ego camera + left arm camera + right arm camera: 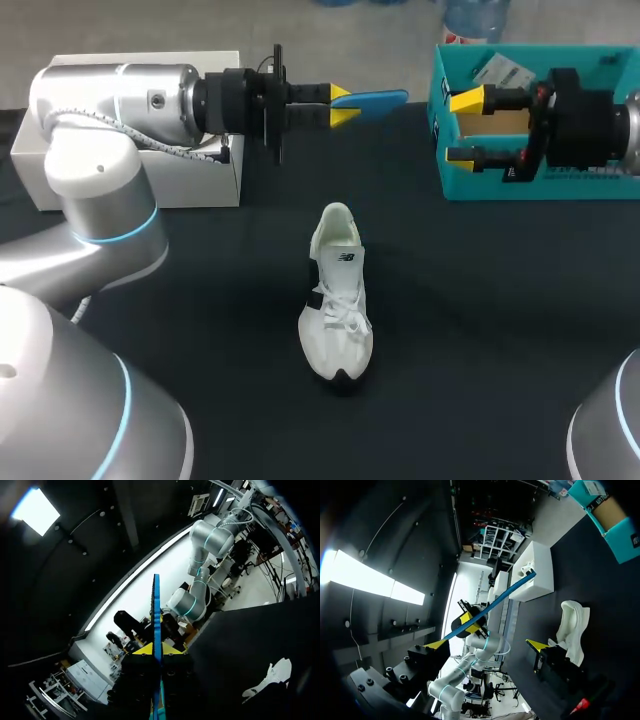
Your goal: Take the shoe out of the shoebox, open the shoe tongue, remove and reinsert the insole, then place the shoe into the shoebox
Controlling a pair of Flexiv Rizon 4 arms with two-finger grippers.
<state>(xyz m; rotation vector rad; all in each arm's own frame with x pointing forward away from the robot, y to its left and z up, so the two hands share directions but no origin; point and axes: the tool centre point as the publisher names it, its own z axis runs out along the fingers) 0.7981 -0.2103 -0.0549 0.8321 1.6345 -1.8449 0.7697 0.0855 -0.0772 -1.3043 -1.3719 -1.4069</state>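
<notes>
A white shoe (338,300) lies on the black table (480,320) near its middle, toe toward the front edge. Above the table's back, my left gripper (340,105) is shut on one end of a blue insole (378,99) that sticks out to the right. The left wrist view shows this insole (156,605) edge-on between the yellow tips (157,650), with the shoe (267,680) far below. My right gripper (458,128) hangs open and holds nothing, in front of the teal shoebox (540,185), facing the insole's free end. In the right wrist view the insole (492,605) crosses ahead of the open gripper (486,645).
A white box (190,175) stands at the back left, partly behind my left arm, and shows as the white box (536,575) in the right wrist view. The teal shoebox (612,525) holds brown cardboard and a paper tag. Bare tabletop surrounds the shoe (572,630).
</notes>
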